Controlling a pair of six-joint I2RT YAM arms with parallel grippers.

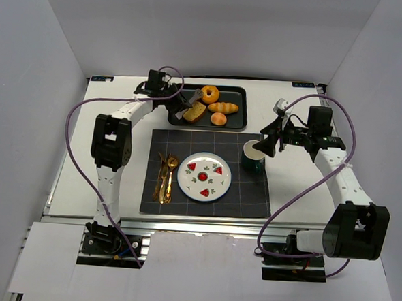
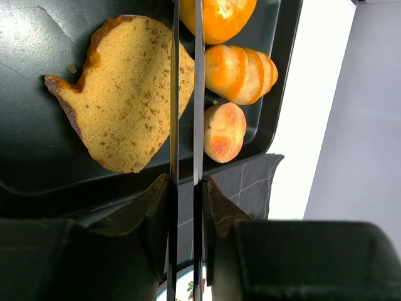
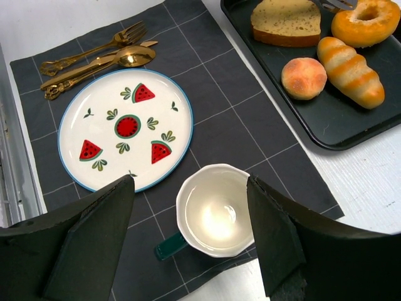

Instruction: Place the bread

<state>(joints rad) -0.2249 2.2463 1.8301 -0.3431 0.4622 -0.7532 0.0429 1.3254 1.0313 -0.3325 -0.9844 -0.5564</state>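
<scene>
On the black tray [image 1: 240, 93] at the back, bread slice [image 2: 125, 94] lies flat. L gripper [image 2: 185, 75] hovers over its edge, jaws nearly closed, a metal utensil btwn them. R gripper [image 3: 189, 188] is spread wide above the cup [image 3: 213, 210], empty.

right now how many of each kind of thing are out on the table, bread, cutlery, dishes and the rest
bread pieces: 4
gold cutlery: 3
plate: 1
cup: 1
tray: 1
placemat: 1
total: 11
</scene>
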